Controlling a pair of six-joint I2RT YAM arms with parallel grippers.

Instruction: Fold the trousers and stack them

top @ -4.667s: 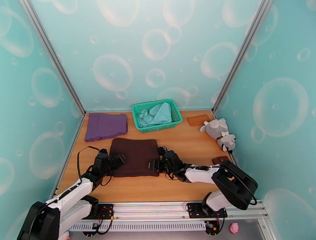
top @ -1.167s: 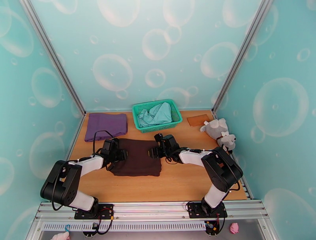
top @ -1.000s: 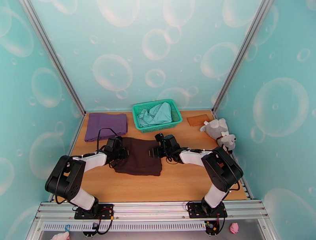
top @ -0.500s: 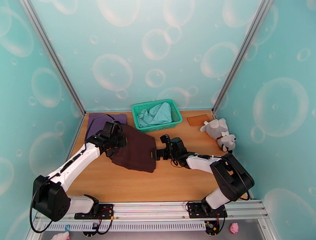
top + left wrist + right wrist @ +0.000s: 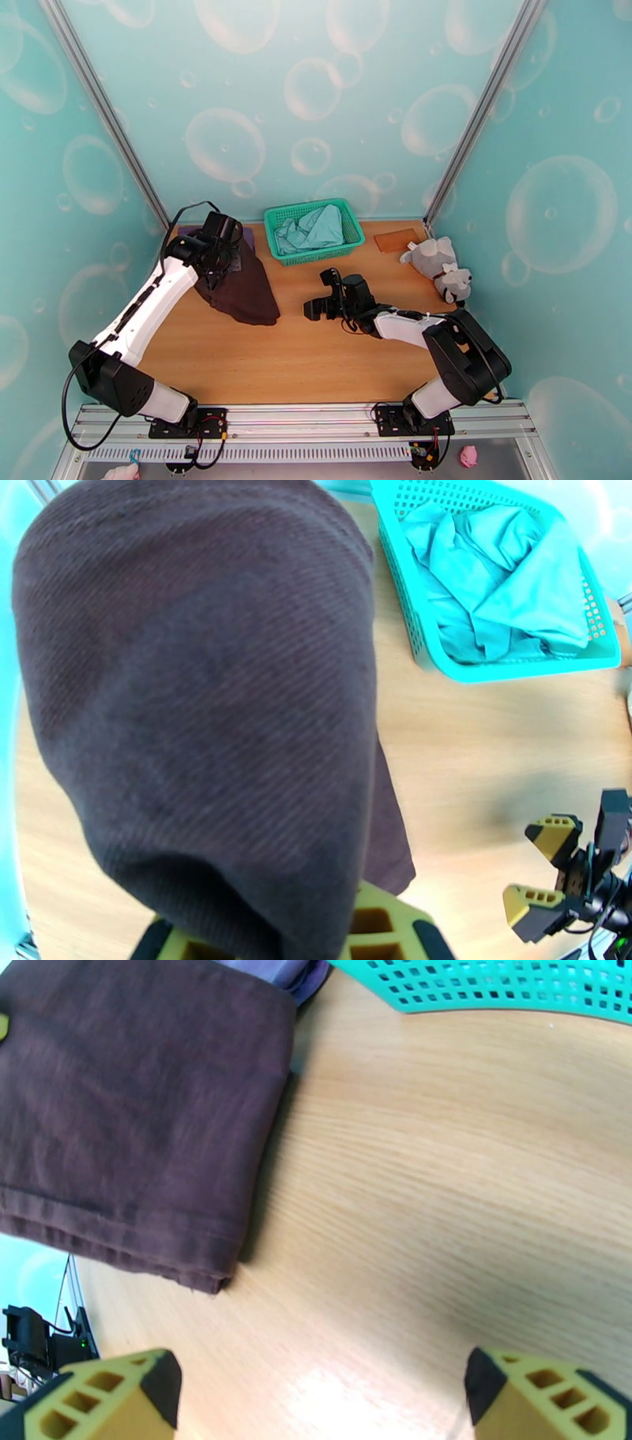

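On the left, the left pincer (image 5: pixel 227 254) was clamped on the top edge of the trousers (image 5: pixel 241 288). They hung from it in a folded bundle over the back left part of the surface (image 5: pixel 316 371). Their low corner drooped toward the wood, but I could not tell if it touched. The cloth was dark brown, soft and dull, with fine ribs and a stitched hem, and it sagged into a rounded bag shape.

Just behind them, a bit of the purple cloth (image 5: pixel 294 971) peeked out, flat and smooth. I think the job here was to lay the trousers on top of it. To do that well, the pincer should hold tight, lift the low corner clear, then lower the bundle slowly and straight so the fold does not fall open.

Next came the green basket (image 5: pixel 316 254), hard plastic full of little holes, with a crumpled pale teal garment (image 5: pixel 312 227) inside.

Further right, the right pincer (image 5: pixel 320 304) sat low over bare wood, its yellow fingers (image 5: pixel 103 1402) wide apart and holding nothing. It should keep out of the way.
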